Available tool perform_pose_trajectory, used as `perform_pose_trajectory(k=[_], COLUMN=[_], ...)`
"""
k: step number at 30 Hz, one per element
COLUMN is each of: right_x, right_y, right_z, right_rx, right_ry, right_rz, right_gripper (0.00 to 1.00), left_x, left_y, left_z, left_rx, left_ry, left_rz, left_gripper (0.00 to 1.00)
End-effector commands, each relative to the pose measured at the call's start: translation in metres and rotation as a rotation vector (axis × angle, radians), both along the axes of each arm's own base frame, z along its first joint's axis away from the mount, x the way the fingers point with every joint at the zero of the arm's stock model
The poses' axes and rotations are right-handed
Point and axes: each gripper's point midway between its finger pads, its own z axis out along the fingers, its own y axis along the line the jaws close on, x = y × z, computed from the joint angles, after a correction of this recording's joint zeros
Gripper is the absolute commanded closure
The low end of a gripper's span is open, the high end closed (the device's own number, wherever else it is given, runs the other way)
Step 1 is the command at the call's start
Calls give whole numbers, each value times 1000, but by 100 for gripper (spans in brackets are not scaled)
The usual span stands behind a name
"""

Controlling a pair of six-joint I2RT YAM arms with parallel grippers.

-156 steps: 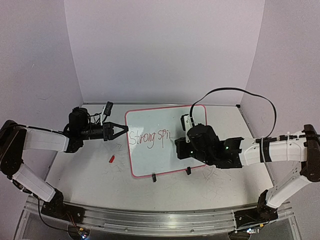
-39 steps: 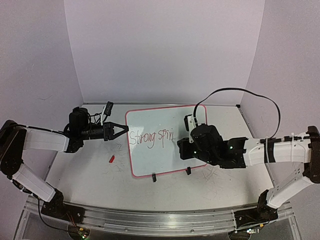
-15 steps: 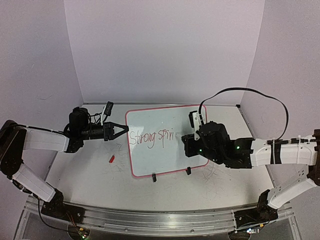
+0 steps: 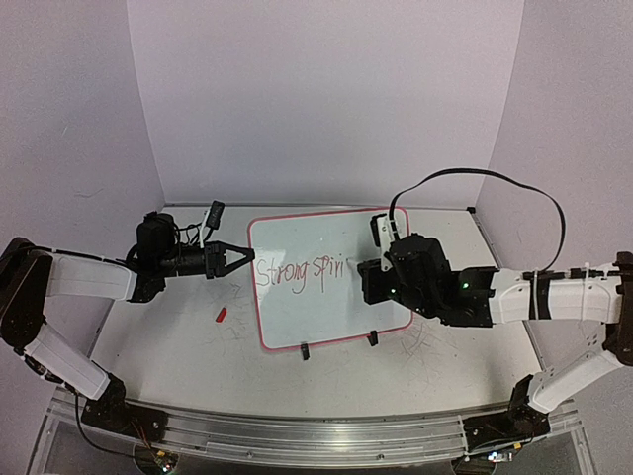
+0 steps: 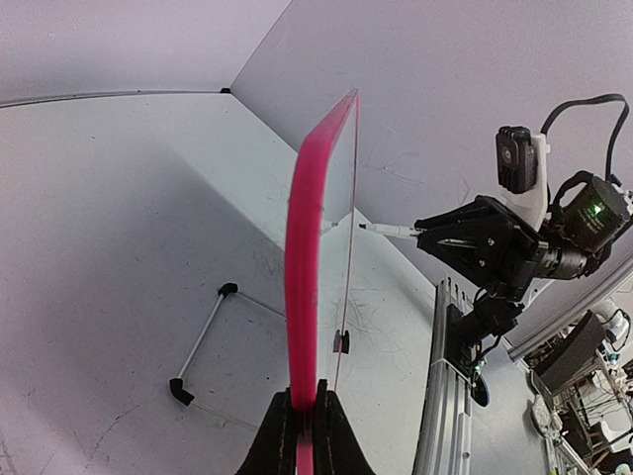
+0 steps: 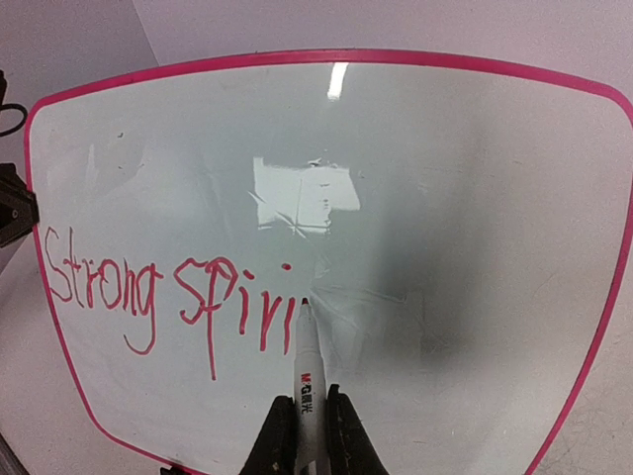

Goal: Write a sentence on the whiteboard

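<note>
What I see around the work area on my feed

A matte grey-white tabletop (image 4: 168, 336) fills the top view, closed in by plain lavender walls: the back wall (image 4: 326, 99) at twelve o'clock, a side wall (image 4: 59, 119) at nine and another (image 4: 584, 119) at three. At about eight o'clock from the table's middle, a small red piece (image 4: 222, 316) lies alone on the bare surface; I cannot make out what it is. Faint grey scuff scribbles (image 4: 235, 331) mark the tabletop just beside it, towards the centre, and a second patch (image 4: 425, 342) sits at about four o'clock. A ribbed aluminium rail (image 4: 316, 427) runs along the near edge at six o'clock.
</note>
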Motion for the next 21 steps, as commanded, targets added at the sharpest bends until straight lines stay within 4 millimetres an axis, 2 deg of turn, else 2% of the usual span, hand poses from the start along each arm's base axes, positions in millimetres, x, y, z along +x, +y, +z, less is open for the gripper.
perform_pose_trajectory(k=[1,11,21], right_x=[13,23,14], right_y=[6,5,-1], right_z=[31,30,3], right_rx=[43,43,29], right_ry=[-65,-63,19], right_rz=[-28,-63,-65], right_gripper=[100,100,100], left_x=[-2,-3,-2], left_y=[-10,-10,-11], left_z=[5,5,4], left_rx=[19,19,21], left_ry=[-28,-29,-26], left_rz=[-27,-27,-32], left_gripper=[100,100,100])
